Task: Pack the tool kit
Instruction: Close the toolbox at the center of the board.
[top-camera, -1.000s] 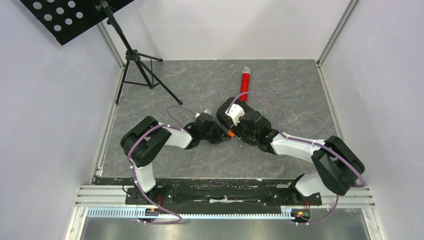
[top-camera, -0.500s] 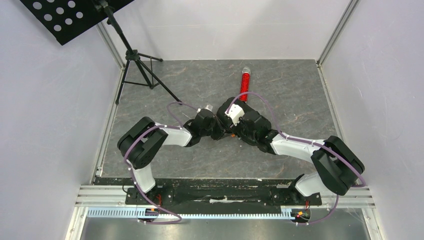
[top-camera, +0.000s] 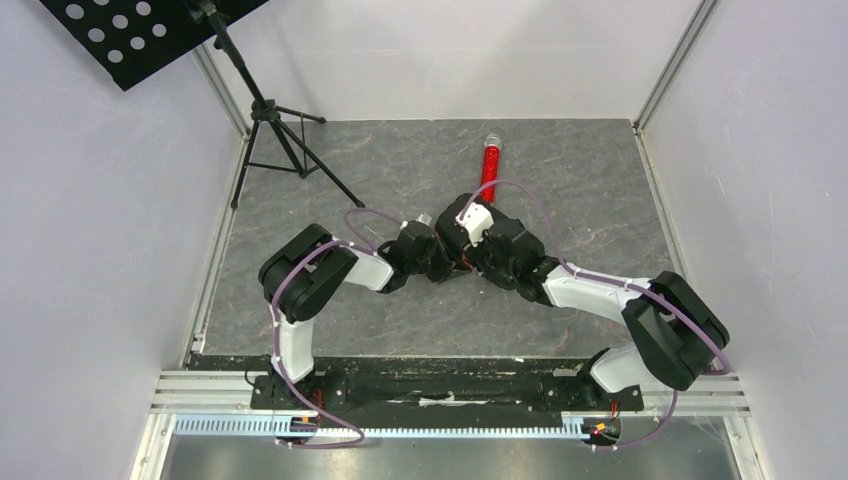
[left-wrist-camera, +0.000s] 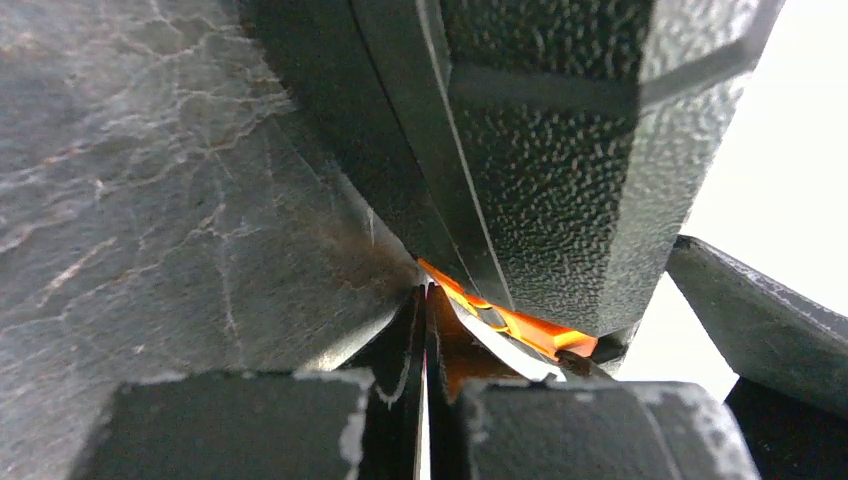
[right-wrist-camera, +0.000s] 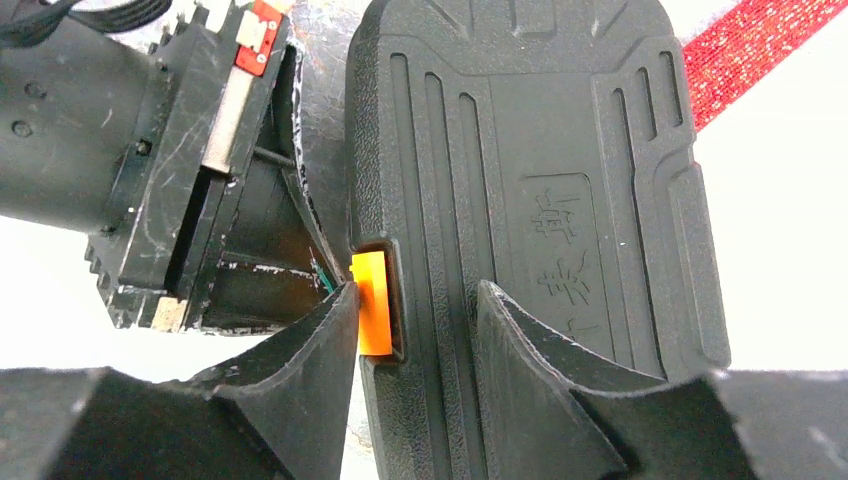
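The black ribbed tool kit case (right-wrist-camera: 540, 200) lies closed on the table, its orange latch (right-wrist-camera: 373, 300) on the left edge. In the top view the case is partly hidden under the right wrist. My right gripper (right-wrist-camera: 417, 290) is open and straddles the latch edge, with one finger beside the latch and the other resting on the lid. My left gripper (left-wrist-camera: 425, 295) is shut and empty, its tips at the latch (left-wrist-camera: 520, 325) low against the case's edge. In the top view the two grippers (top-camera: 445, 268) (top-camera: 468, 262) meet at mid-table. No loose tools show.
A red cylindrical tube (top-camera: 490, 160) lies on the table just beyond the case; it also shows in the right wrist view (right-wrist-camera: 760, 50). A black tripod stand (top-camera: 285, 140) with a perforated tray (top-camera: 130, 30) stands at the back left. White walls enclose the table.
My left arm has swung right and its shut gripper has moved in against the case's latch edge. My right gripper has stayed still over the case.
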